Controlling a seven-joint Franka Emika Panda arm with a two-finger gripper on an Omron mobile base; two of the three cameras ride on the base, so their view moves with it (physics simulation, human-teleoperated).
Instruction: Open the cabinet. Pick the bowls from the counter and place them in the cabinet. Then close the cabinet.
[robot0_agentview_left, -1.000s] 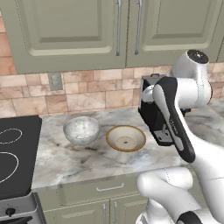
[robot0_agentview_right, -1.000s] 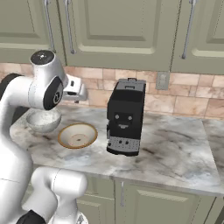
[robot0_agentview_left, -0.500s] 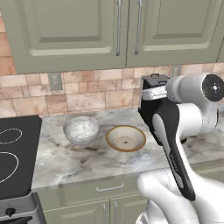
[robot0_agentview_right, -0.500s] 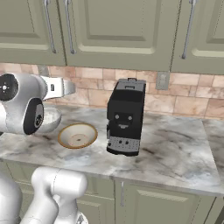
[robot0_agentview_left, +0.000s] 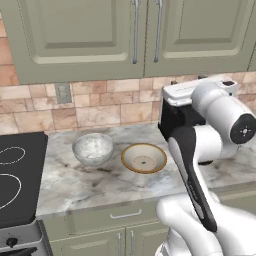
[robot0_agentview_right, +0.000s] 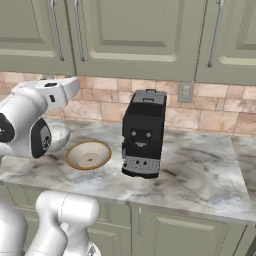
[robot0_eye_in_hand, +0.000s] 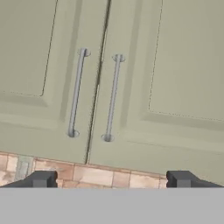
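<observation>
The olive-green cabinet (robot0_eye_in_hand: 144, 65) faces my hand with both doors shut, its two silver bar handles (robot0_eye_in_hand: 76, 92) side by side at the centre seam. My gripper (robot0_eye_in_hand: 111, 179) is open below the handles, well short of the doors, with nothing between its fingertips (robot0_eye_in_hand: 41, 178). On the marble counter (robot0_agentview_left: 75, 185) stands the speckled grey-white bowl (robot0_agentview_left: 93, 148), and to its right the tan bowl (robot0_agentview_left: 144, 158). From the right, the tan bowl (robot0_agentview_right: 89, 154) shows whole, while my arm partly hides the speckled bowl (robot0_agentview_right: 60, 136). The cabinet (robot0_agentview_left: 90, 35) hangs above both bowls.
A black coffee machine (robot0_agentview_right: 144, 132) stands on the counter right of the bowls, close behind my arm (robot0_agentview_left: 200, 145). The black stovetop (robot0_agentview_left: 15, 175) lies at the left. A wall outlet (robot0_agentview_left: 62, 92) sits in the brick backsplash. Lower cabinets (robot0_agentview_left: 120, 220) run beneath.
My arm has re-posed: its big upper joint dropped and swung forward, toward the right of the left base view. The bowls, coffee machine and cabinet doors have not moved.
</observation>
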